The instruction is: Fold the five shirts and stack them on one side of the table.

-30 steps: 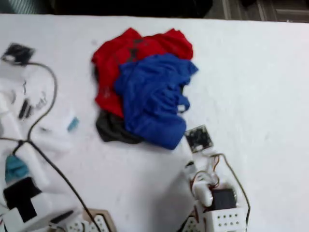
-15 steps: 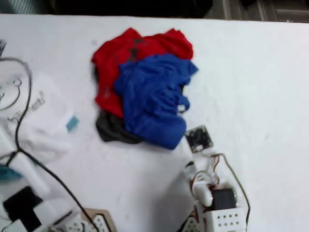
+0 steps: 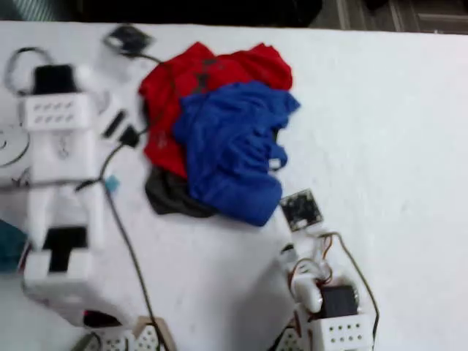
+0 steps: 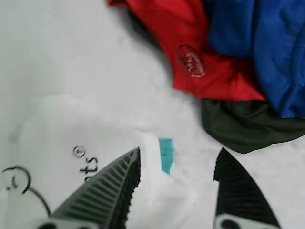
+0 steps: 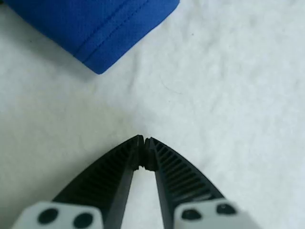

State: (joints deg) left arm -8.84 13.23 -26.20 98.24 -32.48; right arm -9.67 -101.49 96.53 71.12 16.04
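At the left edge of the high view, the left arm (image 3: 58,161) stretches up the frame over a white shirt (image 4: 57,129) with dark print and a teal tag (image 4: 166,153). The left gripper (image 4: 180,155) hangs above that shirt, jaws spread wide, holding nothing. Right of it, at upper centre, a crumpled pile lies on the white table (image 3: 395,110): a red shirt (image 3: 183,80) at the back, a blue shirt (image 3: 230,146) on top, and a dark shirt (image 3: 172,196) poking out underneath. At lower right sits the right arm (image 3: 333,307). The right gripper (image 5: 144,141) is pressed closed and empty over the table, near the blue shirt's hem.
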